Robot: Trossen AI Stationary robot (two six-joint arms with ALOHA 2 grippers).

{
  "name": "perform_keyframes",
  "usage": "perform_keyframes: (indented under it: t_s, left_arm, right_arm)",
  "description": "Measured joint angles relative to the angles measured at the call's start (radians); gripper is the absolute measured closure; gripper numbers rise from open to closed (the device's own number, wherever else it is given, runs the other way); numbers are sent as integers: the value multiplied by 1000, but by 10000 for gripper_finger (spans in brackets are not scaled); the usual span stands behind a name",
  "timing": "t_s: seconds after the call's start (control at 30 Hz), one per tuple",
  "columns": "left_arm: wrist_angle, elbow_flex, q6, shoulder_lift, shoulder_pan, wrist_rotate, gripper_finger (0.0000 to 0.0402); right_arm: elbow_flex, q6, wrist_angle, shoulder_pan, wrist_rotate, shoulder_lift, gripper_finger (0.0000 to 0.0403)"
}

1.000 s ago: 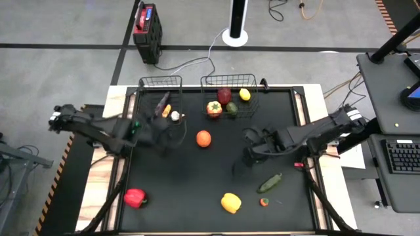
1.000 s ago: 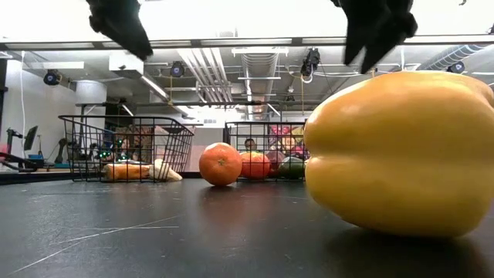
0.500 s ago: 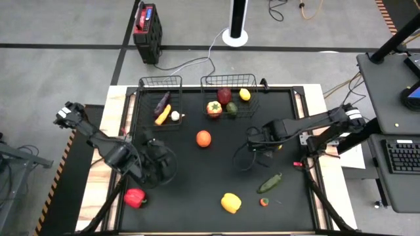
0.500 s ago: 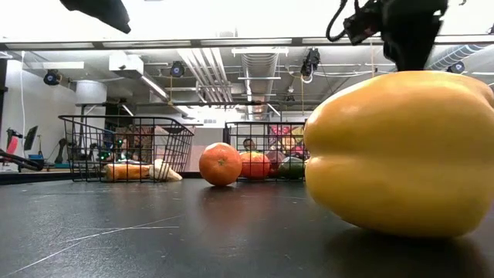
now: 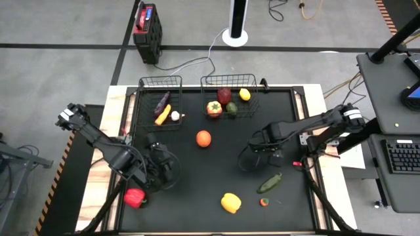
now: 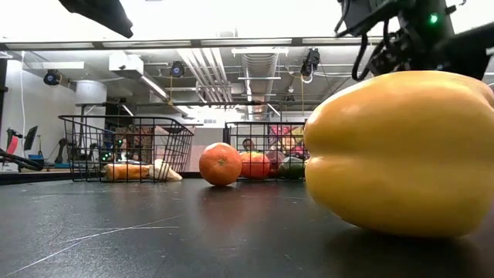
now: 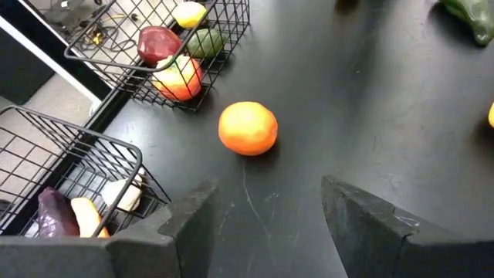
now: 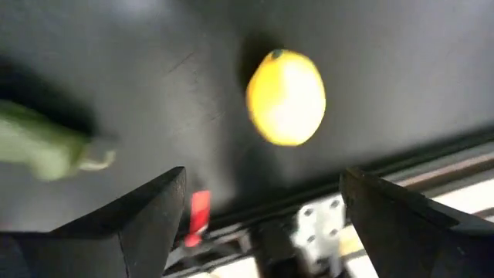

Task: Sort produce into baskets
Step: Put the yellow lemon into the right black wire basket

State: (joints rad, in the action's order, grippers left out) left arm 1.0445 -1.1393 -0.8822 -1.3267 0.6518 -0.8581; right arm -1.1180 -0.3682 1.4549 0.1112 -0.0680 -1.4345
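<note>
a: produce check. what moved?

b: a second ago the left gripper (image 7: pixel 266 224) was by the narrow basket (image 5: pixel 161 82). now it has pulled back to the near-left of the table (image 5: pixel 197 177), close to the red pepper (image 5: pixel 134 197). fingers spread, nothing in them.

a: so a drop-off just finished?

b: likely, and my guess is the red pepper is next.

a: right side?

b: the right gripper (image 8: pixel 262 216) has swung toward the right edge. fingers wide apart, empty, with a loose lemon (image 8: pixel 285 96) ahead of it. looks like a reach for it, no contact yet.

a: baskets?

b: both on the far edge. the narrow one holds eggplant (image 5: pixel 162 101), a carrot (image 5: pixel 162 115) and garlic (image 5: pixel 175 115). the wide basket (image 5: pixel 230 77) holds a dark red fruit (image 5: pixel 224 96), a second lemon (image 5: pixel 245 94), a red-and-yellow piece (image 5: pixel 214 108) and an avocado (image 5: pixel 231 109).

a: still out?

b: orange (image 5: pixel 203 138) mid-table, yellow pepper (image 5: pixel 230 202) near edge, cucumber (image 5: pixel 270 183) near-right, a small red bit (image 5: pixel 264 202) beside it, plus the red pepper and loose lemon. roughly half sorted, i'd say.
</note>
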Motion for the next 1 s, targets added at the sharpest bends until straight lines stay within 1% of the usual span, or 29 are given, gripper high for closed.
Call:
perform_keyframes:
  t_s: [0.1,0.2,0.3,0.5,0.7,0.87,1.0]
  left_arm:
    - [-6,0,0,-4,0,0,196]
    - [-6,0,4,-7,0,-1,196]
    - [-6,0,5,-8,0,-15,196]
    - [-6,0,9,-8,0,-26,196]
    - [-7,0,9,-9,0,-31,196]
    - [-9,0,9,-9,0,-53,196]
    - [-10,0,9,-9,0,-53,196]
  right_arm:
    - [51,80,-49,-2,-48,0,69]
    - [95,105,-85,-14,-78,0,69]
    - [138,111,-97,-36,-90,0,69]
    - [221,131,-195,-72,-93,0,69]
    - [269,131,-275,-93,-142,-1,69]
    - [294,143,-339,-97,-140,-1,72]
    - [308,143,-372,-97,-134,-1,84]
